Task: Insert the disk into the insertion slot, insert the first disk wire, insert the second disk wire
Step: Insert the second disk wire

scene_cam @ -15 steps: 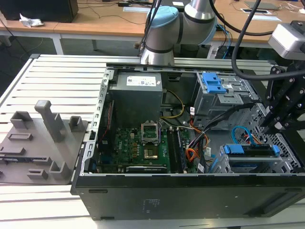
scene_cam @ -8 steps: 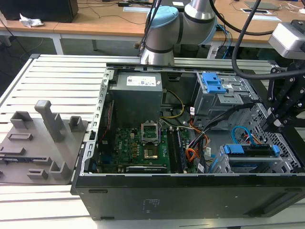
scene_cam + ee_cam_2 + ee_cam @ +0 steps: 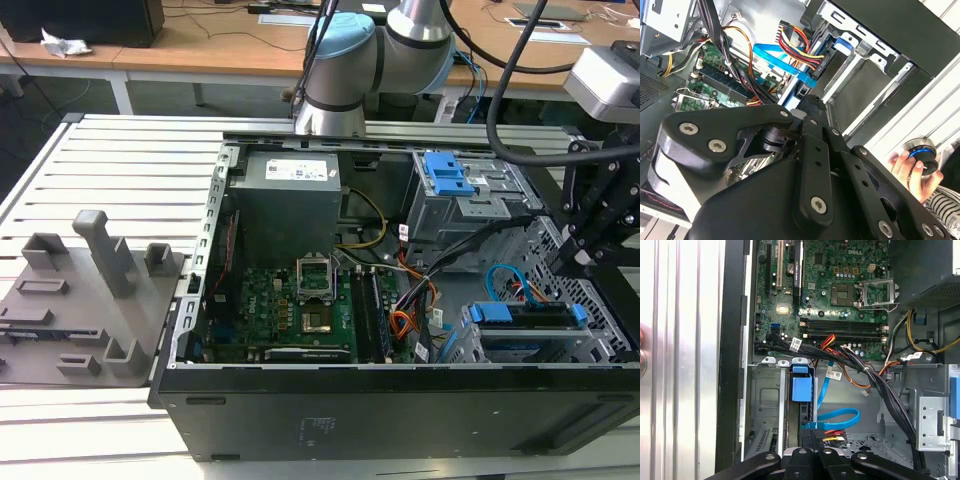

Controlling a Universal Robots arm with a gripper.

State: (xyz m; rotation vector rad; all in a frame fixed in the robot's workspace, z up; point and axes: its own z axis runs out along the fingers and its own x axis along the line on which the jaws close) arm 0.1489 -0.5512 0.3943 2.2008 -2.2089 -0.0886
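disk (image 3: 524, 318): seated in the insertion slot (image 3: 520, 345), blue caddy edge up, so cables can reach its end
second disk wire (image 3: 839, 417): loops towards the disk's connector
gripper (image 3: 812, 437): at the connector; jaws shut, holding nothing

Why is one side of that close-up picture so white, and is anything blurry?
In the first wrist view, light washes out the ribbed metal table beside the computer case. In the second wrist view, the gripper looms dark and soft, but a hand looks fairly sharp.

Robotics lab: slatted aluminium worktable (image 3: 120, 160)
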